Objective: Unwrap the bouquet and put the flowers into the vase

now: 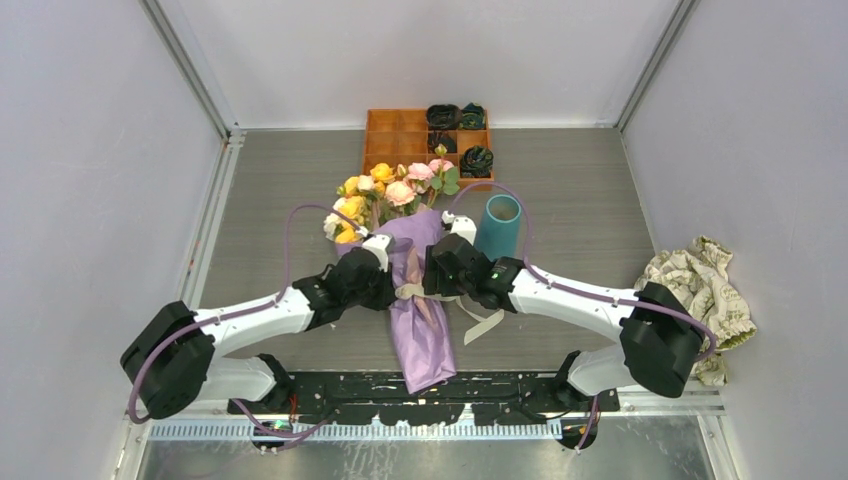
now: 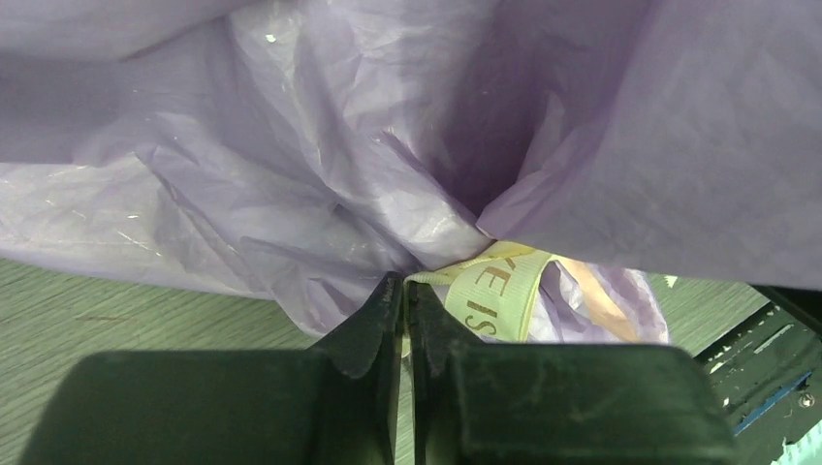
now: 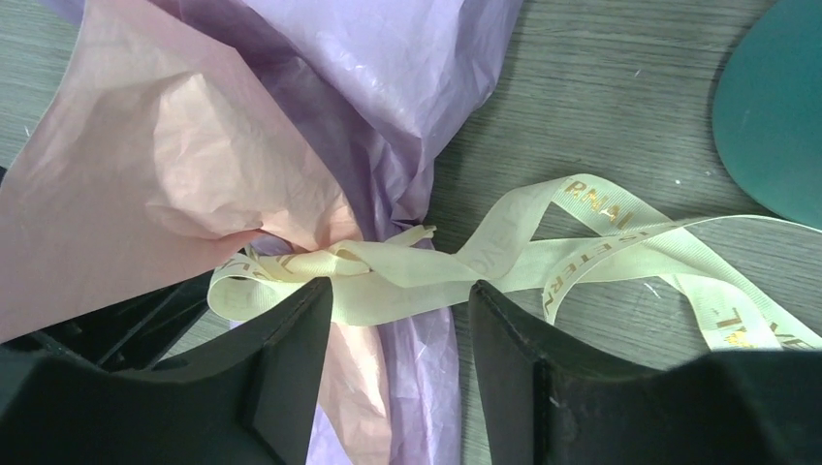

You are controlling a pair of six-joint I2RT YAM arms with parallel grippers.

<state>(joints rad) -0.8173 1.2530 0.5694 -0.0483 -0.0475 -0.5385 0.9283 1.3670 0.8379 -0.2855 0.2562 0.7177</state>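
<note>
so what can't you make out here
- Stems of the flowers: inside the purple paper, every view.
- Vase: cut off by the right wrist view's edge; only a teal patch.
- Left gripper: shut by the ribbon; its own fingers hide whether they pinch it, left wrist view.
- Dark objects in the tray: too small, top view.

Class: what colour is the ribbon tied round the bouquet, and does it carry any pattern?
Cream ribbon with gold lettering; clearest in the right wrist view.

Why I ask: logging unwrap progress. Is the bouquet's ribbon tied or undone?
Tied. In the right wrist view the cream ribbon is knotted around the bouquet's pinched neck; its tails trail loose on the table.
</note>
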